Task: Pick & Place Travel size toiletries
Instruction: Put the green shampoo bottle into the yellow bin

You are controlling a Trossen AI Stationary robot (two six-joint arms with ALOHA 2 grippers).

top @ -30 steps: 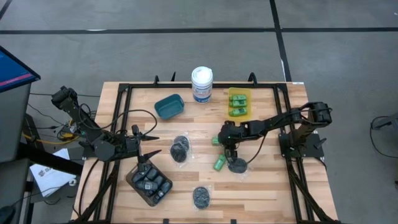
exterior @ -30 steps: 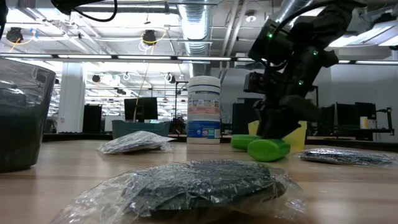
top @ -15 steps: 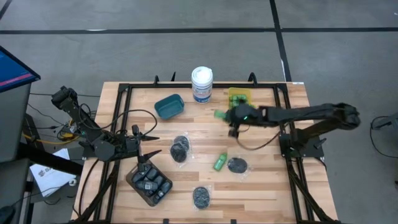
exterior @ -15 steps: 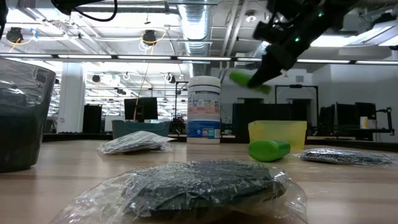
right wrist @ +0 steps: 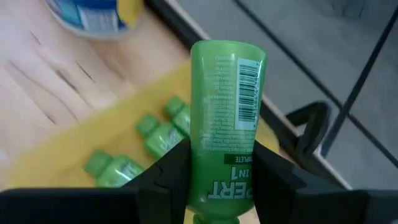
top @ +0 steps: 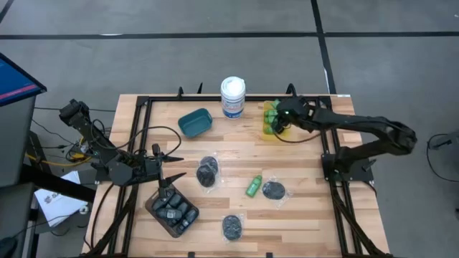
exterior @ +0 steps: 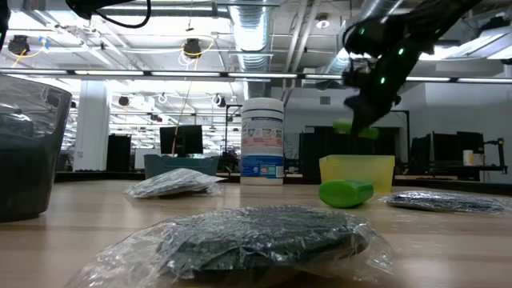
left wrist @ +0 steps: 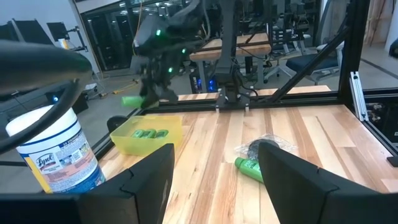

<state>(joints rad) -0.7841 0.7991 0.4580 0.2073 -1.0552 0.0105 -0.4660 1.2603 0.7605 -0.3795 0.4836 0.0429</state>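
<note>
The green bottle [right wrist: 225,118] is clamped between the fingers of the right gripper [right wrist: 217,171], label side up, and hangs above the yellow bin [right wrist: 74,152] at the far right of the table. Two or three like green bottles [right wrist: 165,134] already lie in that bin. A second green bottle on the table [top: 253,188] lies loose near the middle, just beside a wrapped dark piece [top: 272,190]. More wrapped dark pieces [top: 207,171] lie toward the centre and the near edge [top: 231,226].

Hazards from this position, as judgement:

1. Release off target. In the low view the held bottle [exterior: 353,127] sits clear above the bin's rim [exterior: 357,160]. If the jaws part while the bottle is over the rim and not the cavity, it may strike the wall and roll onto the wooden table [top: 308,215].
2. Bounce. A drop from this height onto the bottles already inside could kick the new one out, since the bin is shallow.
3. Bin shift. A descent that catches the rim could push or tip the light bin toward the white canister [top: 232,97], which stands near it.
4. Slip. The grip is on the lower body near the cap; any tilt may let the smooth tube slide early.

The left gripper [top: 171,159] waits at the table's left, above the brown tray of dark bottles [top: 172,212], fingers apart and holding nothing; the teal container [top: 194,122] is well apart from the work
</note>
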